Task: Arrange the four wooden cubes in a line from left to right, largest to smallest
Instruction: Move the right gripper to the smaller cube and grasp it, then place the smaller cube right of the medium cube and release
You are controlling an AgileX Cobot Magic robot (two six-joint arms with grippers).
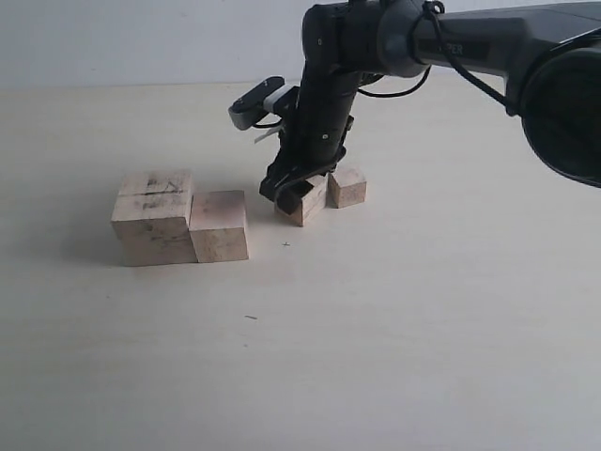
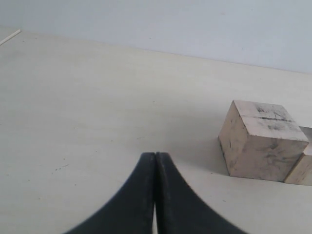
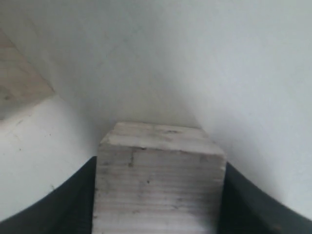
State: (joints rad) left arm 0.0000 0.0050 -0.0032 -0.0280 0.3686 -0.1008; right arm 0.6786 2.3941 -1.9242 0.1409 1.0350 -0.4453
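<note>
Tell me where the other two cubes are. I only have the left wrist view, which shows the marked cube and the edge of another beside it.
Observer: In the exterior view, the third cube and the smallest cube sit close together, off to the right of your pair.
Operator: Is the right arm busy?
Observer: Yes. The right end effector is down on the third cube, with a finger against each side in the right wrist view.
Operator: How near is that to my pair?
Observer: A gap of bare table separates the third cube from the second cube, which touches the largest cube.
</note>
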